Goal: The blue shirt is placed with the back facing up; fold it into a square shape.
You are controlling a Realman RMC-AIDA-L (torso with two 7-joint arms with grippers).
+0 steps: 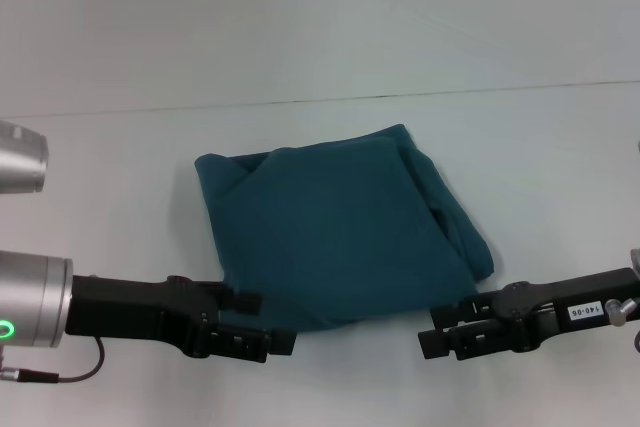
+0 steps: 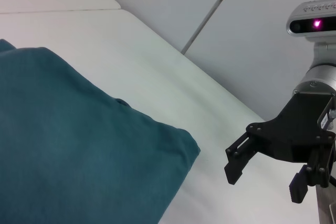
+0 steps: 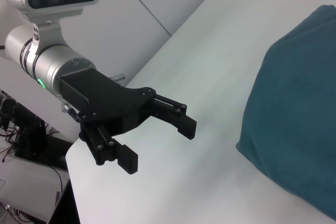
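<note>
The blue shirt (image 1: 340, 237) lies in the middle of the white table (image 1: 120, 197), folded into a rough square with its plain side up and a loose fold along its right edge. My left gripper (image 1: 268, 322) hovers at the shirt's near left corner, open and empty. My right gripper (image 1: 435, 329) sits just off the near right corner, also open with nothing between its fingers. The left wrist view shows the shirt (image 2: 68, 145) and the right gripper (image 2: 265, 179) beyond it. In the right wrist view are the shirt (image 3: 299, 119) and the left gripper (image 3: 157, 142).
Bare white tabletop surrounds the shirt on all sides. A seam or edge line (image 1: 320, 99) runs across the far side. The table's left edge (image 3: 73, 182) drops off to dark equipment (image 3: 26, 135) on the floor.
</note>
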